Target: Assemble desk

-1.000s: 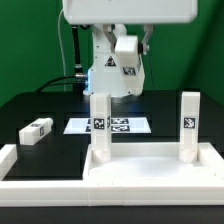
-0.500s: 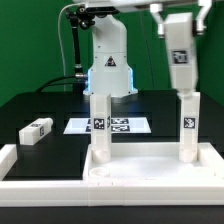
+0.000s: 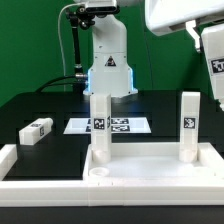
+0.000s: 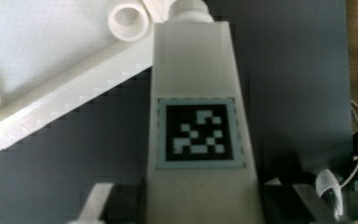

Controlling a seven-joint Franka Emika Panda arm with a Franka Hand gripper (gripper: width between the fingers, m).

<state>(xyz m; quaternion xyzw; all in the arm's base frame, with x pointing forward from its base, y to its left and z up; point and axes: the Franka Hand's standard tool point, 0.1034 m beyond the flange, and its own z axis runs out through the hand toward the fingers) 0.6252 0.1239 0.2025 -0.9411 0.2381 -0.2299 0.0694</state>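
The white tabletop (image 3: 150,172) lies at the front, rim up, with two tagged white legs standing upright in it, one on the exterior view's left (image 3: 100,125) and one on the right (image 3: 189,125). A third leg (image 3: 36,130) lies loose on the black table at the left. My gripper (image 3: 210,36) is high at the right edge, shut on a fourth leg (image 3: 215,62), partly cut off by the frame. In the wrist view that leg (image 4: 197,110) with its tag fills the middle between my fingers (image 4: 98,205). The tabletop's rim (image 4: 69,85) runs behind it.
The marker board (image 3: 118,126) lies flat behind the tabletop. A low white border rail (image 3: 12,162) runs along the left and front. The arm's base (image 3: 108,70) stands at the back, with cables to its left.
My gripper has swung, leg in hand, from behind the middle of the scene to the exterior view's right edge. The standing legs and the loose leg have not moved.
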